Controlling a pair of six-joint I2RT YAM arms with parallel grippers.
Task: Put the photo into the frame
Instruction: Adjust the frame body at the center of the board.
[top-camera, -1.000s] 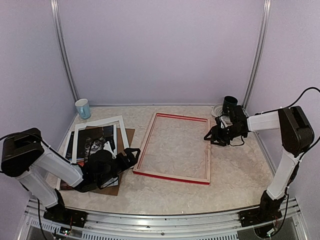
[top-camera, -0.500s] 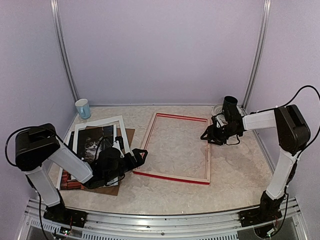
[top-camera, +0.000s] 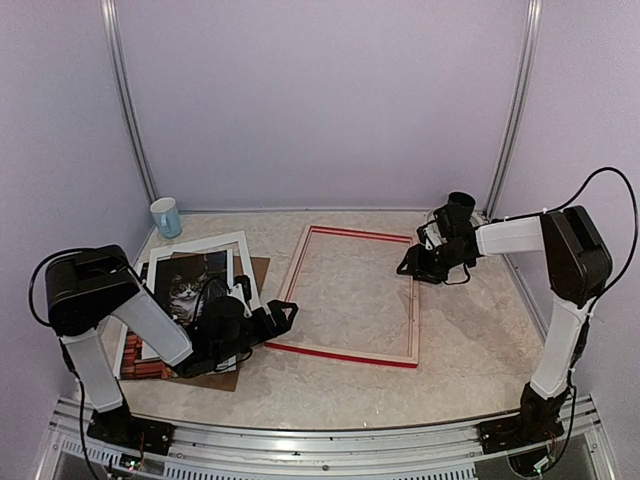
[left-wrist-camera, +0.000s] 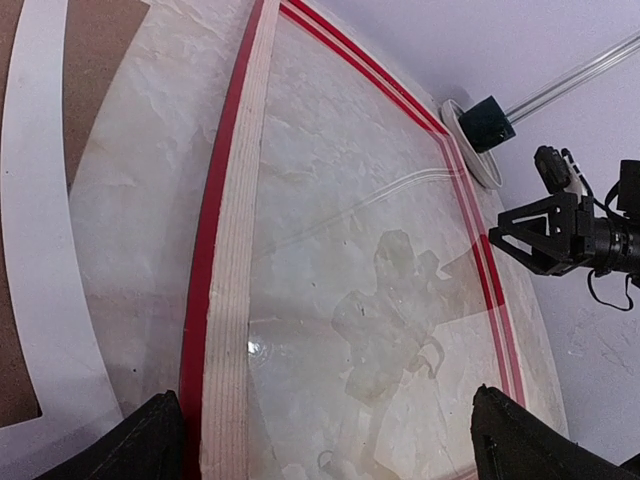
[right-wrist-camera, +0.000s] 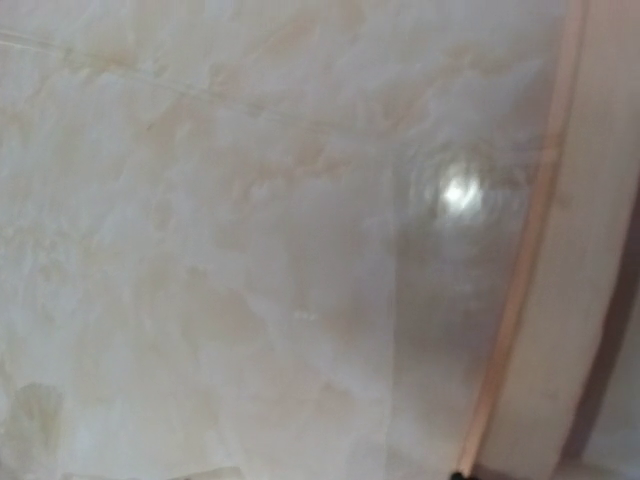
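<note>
The red frame (top-camera: 345, 353) lies flat mid-table, pale wood back up; its left rail also shows in the left wrist view (left-wrist-camera: 225, 300), with a glossy pane inside. The cat photo (top-camera: 185, 290) lies at the left under the white mat (top-camera: 200, 243) on the brown backing board (top-camera: 262, 267). My left gripper (top-camera: 283, 312) is open and empty, low at the frame's near-left corner, its fingers (left-wrist-camera: 150, 440) straddling the left rail. My right gripper (top-camera: 410, 267) is open and empty, just above the frame's right rail near the far corner; it also shows in the left wrist view (left-wrist-camera: 545, 235).
A blue-white cup (top-camera: 166, 217) stands at the back left. A black cup (left-wrist-camera: 487, 122) on a white plate (left-wrist-camera: 465, 150) sits at the back right behind the right arm. The right wrist view is blurred, showing the pane and a rail (right-wrist-camera: 520, 300).
My left gripper has moved right from over the board and mat to the frame's near-left corner. My right gripper has shifted slightly left and farther, toward the frame's right rail.
</note>
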